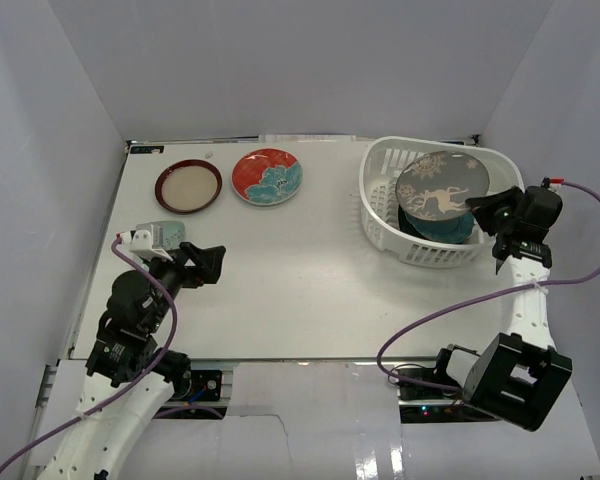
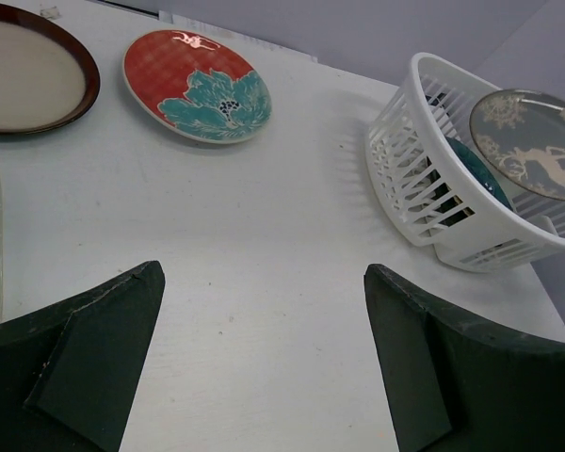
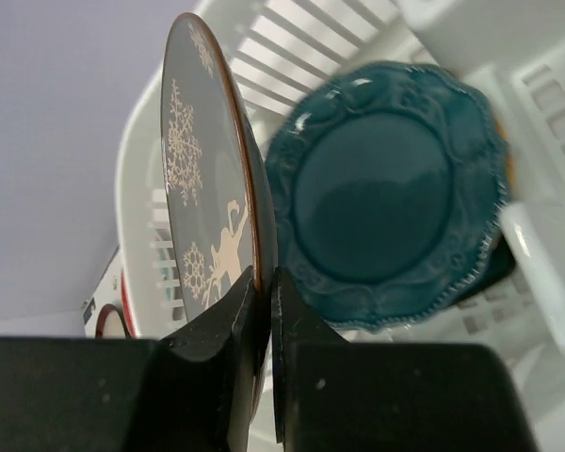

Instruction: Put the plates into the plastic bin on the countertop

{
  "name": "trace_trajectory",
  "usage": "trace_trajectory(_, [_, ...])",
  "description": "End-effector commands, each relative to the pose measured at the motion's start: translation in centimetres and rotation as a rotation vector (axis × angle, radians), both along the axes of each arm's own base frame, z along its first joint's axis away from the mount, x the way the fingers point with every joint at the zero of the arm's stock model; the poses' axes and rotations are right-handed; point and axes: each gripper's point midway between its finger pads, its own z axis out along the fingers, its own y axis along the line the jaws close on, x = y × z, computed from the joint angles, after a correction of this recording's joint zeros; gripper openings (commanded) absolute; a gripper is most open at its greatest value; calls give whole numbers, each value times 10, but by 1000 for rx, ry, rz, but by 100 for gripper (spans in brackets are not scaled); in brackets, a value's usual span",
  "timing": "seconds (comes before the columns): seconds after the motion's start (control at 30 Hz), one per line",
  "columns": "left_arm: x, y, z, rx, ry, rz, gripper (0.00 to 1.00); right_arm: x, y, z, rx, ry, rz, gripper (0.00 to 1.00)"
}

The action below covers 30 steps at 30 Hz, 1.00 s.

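Right claw (image 3: 264,287): clamped on the rim of the deer plate (image 3: 202,188), one finger on each face.
Deer plate: held over the bin (image 1: 380,235), above its middle, printed face toward the left in the wrist view. From overhead it lies just inside the bin's far rim.
Bin: at the table's (image 1: 310,290) far right, close to the right wall panel (image 1: 570,90).
In the bin: a teal scalloped plate (image 3: 386,188) lies on the base, right behind the deer plate. Whether the two touch cannot be told. Something darker sits under the teal one, too hidden to name.
In the way: the bin's slotted wall rises on all sides of the held plate. The right arm itself reaches in over the near-right rim.
Left claw (image 2: 264,273): fingers spread wide, nothing between them, well above bare table at the left.
Outside the bin: the cream plate (image 1: 188,186) and floral plate (image 1: 266,176) lie side by side, apart, at the far left. The pale-green plate (image 1: 165,235) lies nearer, just beside the left claw and partly covered by that arm.
Cables (image 1: 580,270): purple leads loop off both arms, clear of the plates.
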Motion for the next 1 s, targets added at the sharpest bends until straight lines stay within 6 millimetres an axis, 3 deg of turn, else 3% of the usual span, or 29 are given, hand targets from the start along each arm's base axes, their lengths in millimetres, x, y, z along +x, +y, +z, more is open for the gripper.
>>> trace_trajectory(0.0, [-2,1,-1,5,-1,1,98,6,-1,40,27,-143,28,8])
trace_trajectory(0.17, [-1,1,0,-1,0,6,98,8,-12,3,22,-44,-17,9])
trace_trajectory(0.27, [-1,1,0,-2,-2,6,98,5,-16,-16,7,30,-23,18])
trace_trajectory(0.43, [2,0,-1,-12,11,14,98,-3,-21,-31,-33,75,-41,33])
trace_trajectory(0.53, [7,-1,-3,-12,27,21,98,-6,-25,-39,-56,108,-57,46])
trace_trajectory(0.6, [10,1,-5,-5,38,38,98,-9,-29,-44,-84,148,-63,62])
trace_trajectory(0.63, [11,1,-6,-4,41,39,98,-11,-36,-46,-114,169,-90,76])
trace_trajectory(0.73, [15,-4,-7,-15,64,26,98,-20,-53,-52,-216,240,-146,97])
trace_trajectory(0.8, [19,-12,-3,-35,68,-4,98,-24,-62,-56,-276,275,-166,90])
trace_trajectory(0.9, [33,-25,-1,-64,102,-26,98,-27,-68,-56,-318,304,-179,90])
trace_trajectory(0.97, [47,-34,-9,-79,151,-30,98,-20,-61,-49,-319,261,-142,90])
